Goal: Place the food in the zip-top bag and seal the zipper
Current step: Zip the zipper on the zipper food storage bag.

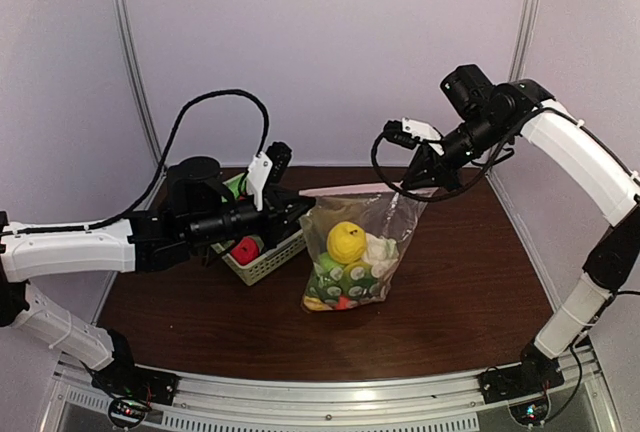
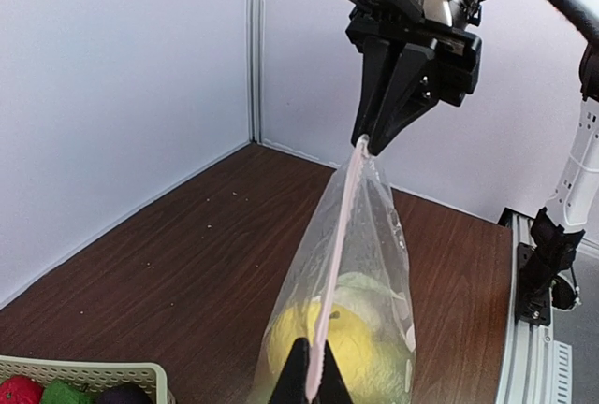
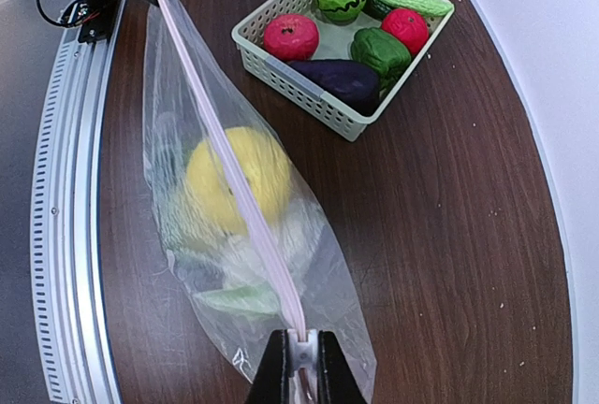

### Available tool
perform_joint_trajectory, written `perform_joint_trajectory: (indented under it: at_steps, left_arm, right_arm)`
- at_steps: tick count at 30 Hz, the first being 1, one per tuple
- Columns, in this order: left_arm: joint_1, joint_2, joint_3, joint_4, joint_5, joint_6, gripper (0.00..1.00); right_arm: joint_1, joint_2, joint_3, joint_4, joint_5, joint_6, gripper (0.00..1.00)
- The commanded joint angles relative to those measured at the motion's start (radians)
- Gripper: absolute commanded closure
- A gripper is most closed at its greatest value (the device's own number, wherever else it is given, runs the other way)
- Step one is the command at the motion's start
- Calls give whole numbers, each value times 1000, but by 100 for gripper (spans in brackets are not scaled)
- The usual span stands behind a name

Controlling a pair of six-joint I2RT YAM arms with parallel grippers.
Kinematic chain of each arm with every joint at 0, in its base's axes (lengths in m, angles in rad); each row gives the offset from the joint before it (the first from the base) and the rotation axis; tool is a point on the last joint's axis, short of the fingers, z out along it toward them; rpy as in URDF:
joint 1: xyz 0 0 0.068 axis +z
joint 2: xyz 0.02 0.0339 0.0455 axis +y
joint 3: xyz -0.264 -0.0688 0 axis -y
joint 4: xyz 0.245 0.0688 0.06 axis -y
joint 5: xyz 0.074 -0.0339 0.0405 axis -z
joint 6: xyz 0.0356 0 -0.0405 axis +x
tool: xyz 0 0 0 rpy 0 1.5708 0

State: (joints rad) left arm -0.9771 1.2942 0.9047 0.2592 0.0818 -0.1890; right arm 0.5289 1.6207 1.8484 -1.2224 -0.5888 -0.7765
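The clear crinkly plastic zip-top bag [image 1: 395, 214] hangs in the middle of the overhead frame, stretched between the two arms. Its lower end sits down on the dark brown wooden table [image 1: 460, 282]. Its zipper [image 3: 225, 161], a thin pale pink strip, runs as one taut straight line along the top edge.

The left claw [image 2: 309, 378], at the bottom centre of its own wrist view, is closed on the near end of the zipper. The right claw [image 3: 301, 367], at the bottom centre of its wrist view, is clamped on the opposite end, with the strip pinched between its black fingers.

Inside the bag the toy food is piled at the bottom:
- a rounded glossy yellow piece [image 1: 346, 242] lies on top;
- a white cauliflower [image 1: 380, 250] sits just to its right;
- green pieces [image 1: 340, 277] lie beneath.

A pale green lattice plastic basket [image 3: 290, 86] stands on the table at the upper centre of the right wrist view, just beside the bag. It holds a red round piece [image 3: 290, 36], a dark purple aubergine [image 3: 342, 79] and other green and red toys.
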Motion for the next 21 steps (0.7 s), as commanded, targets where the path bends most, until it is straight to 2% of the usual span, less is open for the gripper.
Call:
perform_joint_trajectory:
  at_steps: [1, 21]
  left_arm:
    - [28, -56, -15, 24, -42, 10, 100]
    - [35, -39, -22, 45, -26, -2, 100]
  right_arm:
    - [-80, -42, -37, -76, 132, -33, 95]
    - [-148, -37, -49, -88, 125, -61, 94]
